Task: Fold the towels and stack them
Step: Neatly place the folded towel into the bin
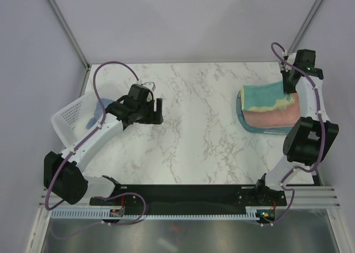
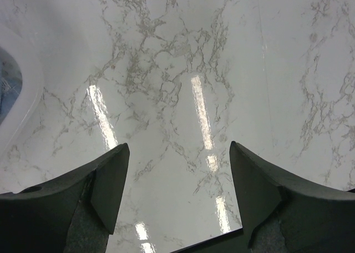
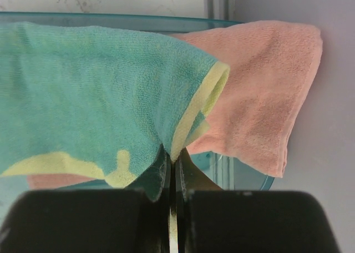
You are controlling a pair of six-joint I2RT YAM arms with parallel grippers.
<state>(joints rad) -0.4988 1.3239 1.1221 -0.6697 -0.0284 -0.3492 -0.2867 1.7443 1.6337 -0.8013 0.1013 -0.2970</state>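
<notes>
A folded salmon-pink towel lies in a teal tray at the right of the table. A pale-yellow-and-teal towel lies on top of it. My right gripper is shut on that towel's corner, seen in the right wrist view, with the pink towel behind. A blue-grey towel lies in the white basket at the left. My left gripper is open and empty over bare marble, also in the left wrist view.
The basket's rim shows at the left edge of the left wrist view. Grey enclosure walls stand close behind and beside the tray. A black rail runs along the table's near edge.
</notes>
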